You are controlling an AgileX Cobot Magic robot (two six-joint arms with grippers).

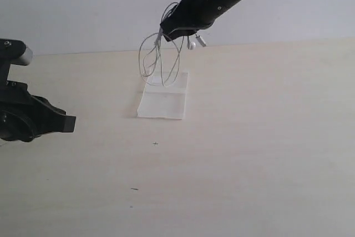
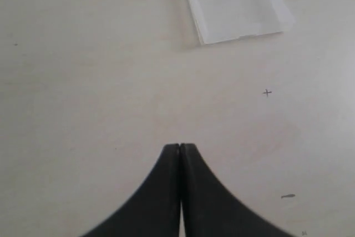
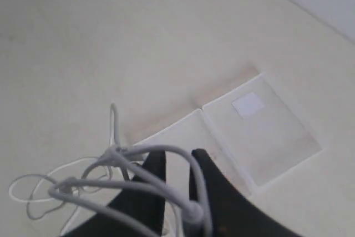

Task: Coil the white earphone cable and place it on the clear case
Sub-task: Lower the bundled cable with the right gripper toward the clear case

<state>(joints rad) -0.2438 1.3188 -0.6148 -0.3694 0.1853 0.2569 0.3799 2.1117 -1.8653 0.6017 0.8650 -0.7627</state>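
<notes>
Right gripper, pinching the white earphone cable, hangs its loops over the clear case, far centre. Best lower straight down so the coils settle within its edges. Left gripper is closed on nothing.

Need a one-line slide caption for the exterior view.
Right tool holds the looped white earphone cable dangling over the clear case; left tool shut, off to the left.

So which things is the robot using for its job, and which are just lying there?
For the job: white earphone cable, hanging from the right fingers; clear case on the table.
Just there: left fingers, shut and empty; tiny cross mark.
</notes>
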